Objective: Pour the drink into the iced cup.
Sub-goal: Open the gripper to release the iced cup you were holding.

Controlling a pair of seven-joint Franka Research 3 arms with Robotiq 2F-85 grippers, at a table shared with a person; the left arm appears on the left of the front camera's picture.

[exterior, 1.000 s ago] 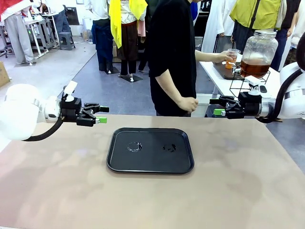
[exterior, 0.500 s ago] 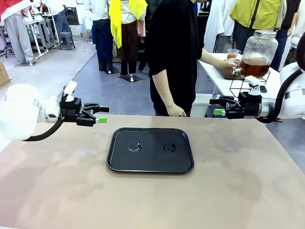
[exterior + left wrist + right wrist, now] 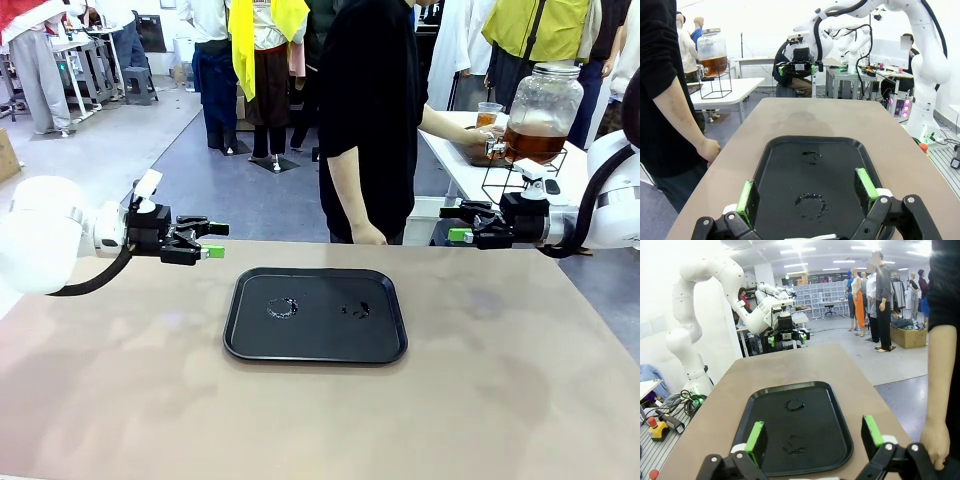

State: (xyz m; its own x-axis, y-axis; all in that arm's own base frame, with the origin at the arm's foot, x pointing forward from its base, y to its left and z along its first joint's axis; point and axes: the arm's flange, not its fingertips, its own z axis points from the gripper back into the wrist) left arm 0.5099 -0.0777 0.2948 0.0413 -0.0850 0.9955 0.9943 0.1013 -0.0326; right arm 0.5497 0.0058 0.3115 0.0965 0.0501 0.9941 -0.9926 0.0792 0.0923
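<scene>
A black tray (image 3: 315, 315) with two wet ring marks is set in the middle of the table (image 3: 300, 410). The left gripper (image 3: 208, 240) is held over the table's left side and the right gripper (image 3: 455, 224) over its right side, each with fingers spread wide and nothing held. The drink (image 3: 535, 143) is kept in a big glass jar (image 3: 543, 110) on a side table behind the right corner, where a cup (image 3: 487, 115) is held at the jar by the person's hand (image 3: 484, 138).

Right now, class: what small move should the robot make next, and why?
Probably hold both arms where they are. The black tray carries just wet rings, no cup, and the person's hand is at the dispenser with a cup.
</scene>
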